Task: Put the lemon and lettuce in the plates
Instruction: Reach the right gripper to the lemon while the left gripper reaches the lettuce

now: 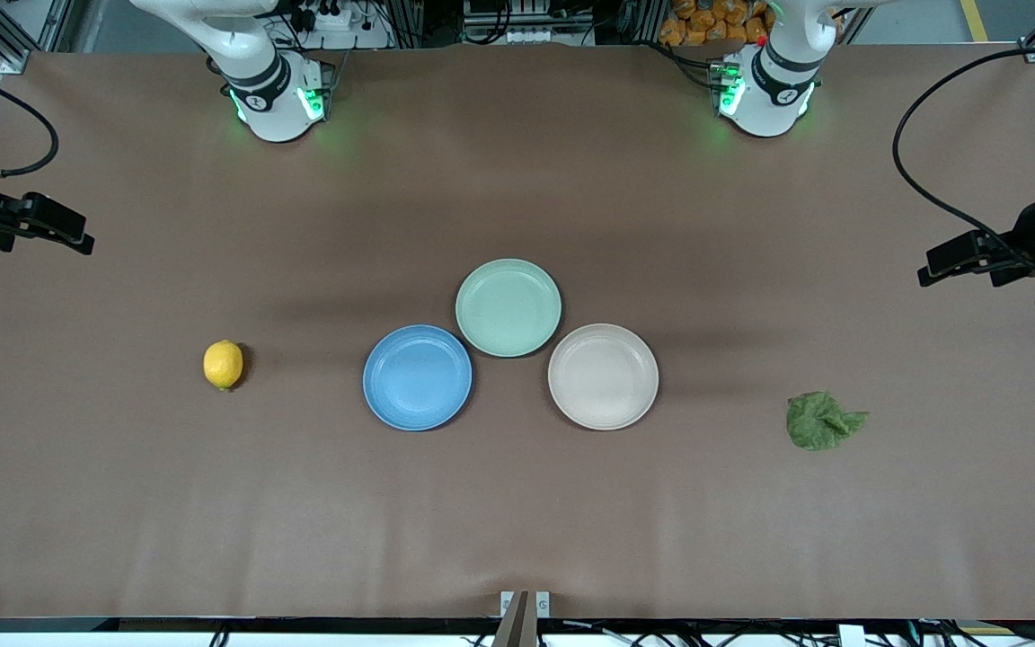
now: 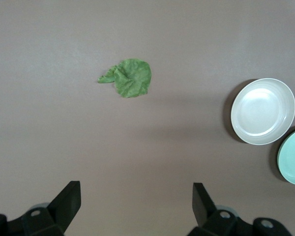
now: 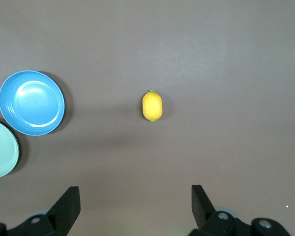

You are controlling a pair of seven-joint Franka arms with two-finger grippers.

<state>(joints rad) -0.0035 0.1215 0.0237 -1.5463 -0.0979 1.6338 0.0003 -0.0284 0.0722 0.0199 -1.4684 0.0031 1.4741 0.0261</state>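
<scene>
The yellow lemon (image 1: 223,364) (image 3: 152,105) lies on the table toward the right arm's end, apart from the blue plate (image 1: 418,377) (image 3: 32,102). The green ruffled lettuce (image 1: 821,420) (image 2: 129,77) lies toward the left arm's end, beside the beige-white plate (image 1: 603,376) (image 2: 263,111). Both plates are bare. My right gripper (image 1: 86,232) (image 3: 135,196) hangs open and holds nothing, over the table's edge at the right arm's end. My left gripper (image 1: 931,270) (image 2: 136,194) hangs open and holds nothing, over the edge at the left arm's end.
A pale mint-green plate (image 1: 508,307) touches the blue and beige-white plates, farther from the front camera than both. The two arm bases (image 1: 275,99) (image 1: 765,90) stand along the table's back edge. Brown table surface (image 1: 517,521) spreads around everything.
</scene>
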